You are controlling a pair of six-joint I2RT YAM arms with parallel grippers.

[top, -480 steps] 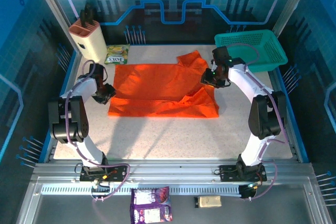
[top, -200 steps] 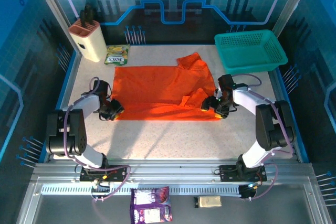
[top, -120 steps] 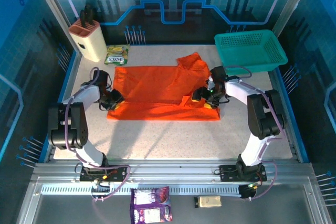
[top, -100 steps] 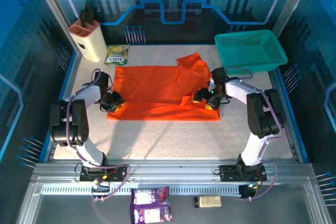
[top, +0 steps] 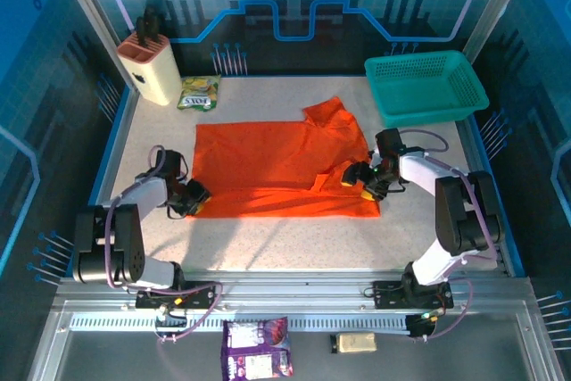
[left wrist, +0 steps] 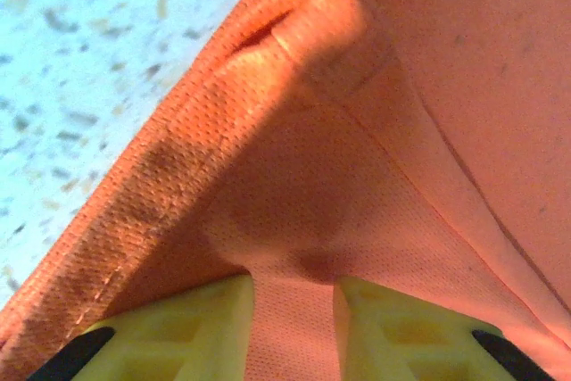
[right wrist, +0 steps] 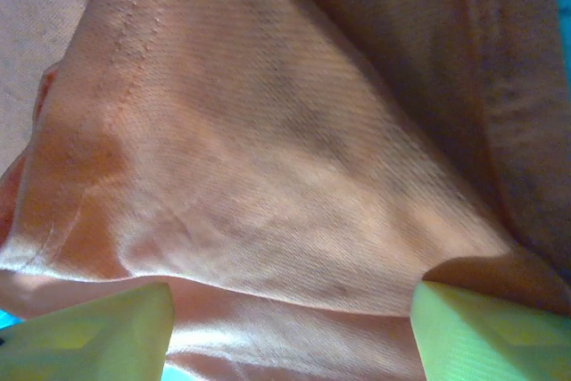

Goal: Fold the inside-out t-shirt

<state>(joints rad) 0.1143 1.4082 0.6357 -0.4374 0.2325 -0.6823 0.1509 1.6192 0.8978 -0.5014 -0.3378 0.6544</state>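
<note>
T-shirt (top: pixel 277 162) was spread flat on the table (top: pixel 294 238) between the grippers, one hem corner was under the narrowly parted left gripper (top: pixel 192 195), a thick fold was under the widely parted right gripper (top: pixel 361 178)

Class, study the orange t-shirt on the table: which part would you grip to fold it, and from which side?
Take the t-shirt at its two near corners, coming in low from the left and right sides. It lies spread flat, so only the edges offer cloth to pinch. The left gripper reaches the near left corner so; the right gripper is open over cloth near the right edge.
</note>
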